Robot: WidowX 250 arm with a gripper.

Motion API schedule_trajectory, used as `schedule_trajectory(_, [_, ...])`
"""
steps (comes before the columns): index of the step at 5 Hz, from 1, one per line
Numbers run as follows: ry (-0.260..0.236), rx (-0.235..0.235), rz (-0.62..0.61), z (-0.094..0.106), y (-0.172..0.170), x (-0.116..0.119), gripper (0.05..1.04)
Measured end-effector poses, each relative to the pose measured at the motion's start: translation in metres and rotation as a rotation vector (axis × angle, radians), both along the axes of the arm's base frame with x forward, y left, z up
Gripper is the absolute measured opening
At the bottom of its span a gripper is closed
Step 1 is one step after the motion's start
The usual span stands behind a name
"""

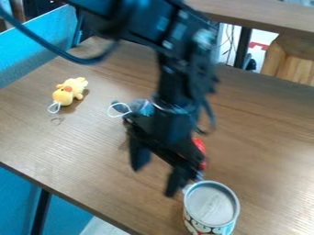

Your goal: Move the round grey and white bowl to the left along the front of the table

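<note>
The end effector (154, 181), fingers spread and empty, hangs near a printed can (212, 206), contents unclear.

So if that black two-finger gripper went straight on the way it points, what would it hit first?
Probably the brown wooden tabletop, since the gripper points down at it. The round can with the grey top and cartoon-printed side looks just beside that line, though depth is hard to judge.

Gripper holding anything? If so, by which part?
Nothing held: the gripper is open, fingers apart, tabletop showing between them. The can stands outside its grip.
</note>
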State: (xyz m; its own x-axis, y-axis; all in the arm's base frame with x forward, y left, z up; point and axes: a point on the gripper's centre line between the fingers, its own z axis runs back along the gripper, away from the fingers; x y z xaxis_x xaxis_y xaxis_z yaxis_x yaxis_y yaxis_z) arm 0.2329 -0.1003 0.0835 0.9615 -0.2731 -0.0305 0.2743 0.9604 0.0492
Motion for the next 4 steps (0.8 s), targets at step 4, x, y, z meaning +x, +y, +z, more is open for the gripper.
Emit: schedule_trajectory(4, [0.065, -0.128, 0.005, -0.02, -0.072, 0.008, 1.001])
